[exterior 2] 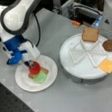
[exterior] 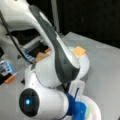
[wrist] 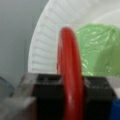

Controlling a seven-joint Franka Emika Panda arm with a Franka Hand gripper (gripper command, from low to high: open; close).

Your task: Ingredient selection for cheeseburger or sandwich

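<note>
I can read no writing or brand on anything. My gripper [exterior 2: 29, 64] hangs over the paper plate [exterior 2: 50, 72] at a front view's left, fingers clamped on the red disc [exterior 2: 34, 68], which stands on edge. The wrist view shows that best: the disc [wrist: 70, 75] sits upright between the dark pads [wrist: 97, 97], with the green leaf [wrist: 100, 50] lying on the plate [wrist: 43, 50] just beyond. Below the disc in a front view lies the leaf [exterior 2: 40, 77] on a toast square [exterior 2: 44, 71]. Only this view shows the round divided tray [exterior 2: 71, 60] at right, holding a second toast [exterior 2: 90, 34], the patty [exterior 2: 109, 45] and the cheese [exterior 2: 107, 65]. In a front view the arm hides most of this; I see the cheese, a bit of the leaf and a plate rim [exterior: 96, 107].
</note>
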